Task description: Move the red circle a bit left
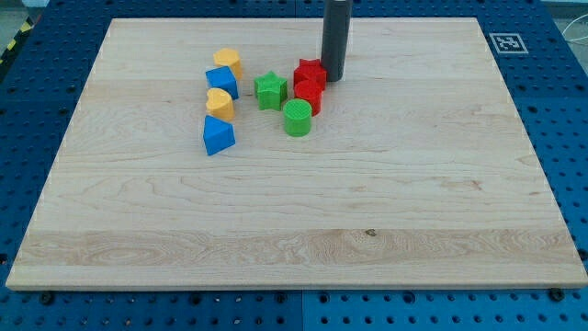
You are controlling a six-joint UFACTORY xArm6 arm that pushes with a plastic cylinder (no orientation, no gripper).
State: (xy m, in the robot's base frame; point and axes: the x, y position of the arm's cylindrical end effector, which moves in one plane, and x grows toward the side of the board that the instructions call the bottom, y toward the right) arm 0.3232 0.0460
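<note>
The red circle (307, 95) is a short red cylinder near the board's top middle. A red star-like block (310, 72) touches it just above. My tip (332, 78) stands right beside the red star's right side and just up-right of the red circle. A green circle (297, 119) sits just below-left of the red circle, touching or nearly so. A green star (270, 91) lies to the red circle's left with a small gap.
Left of the green star stand a yellow block (228, 62), a blue cube (222, 83), a yellow heart-like block (220, 103) and a blue triangular block (218, 135). The wooden board (294, 211) lies on a blue perforated table. A marker tag (504, 42) sits at the board's top right.
</note>
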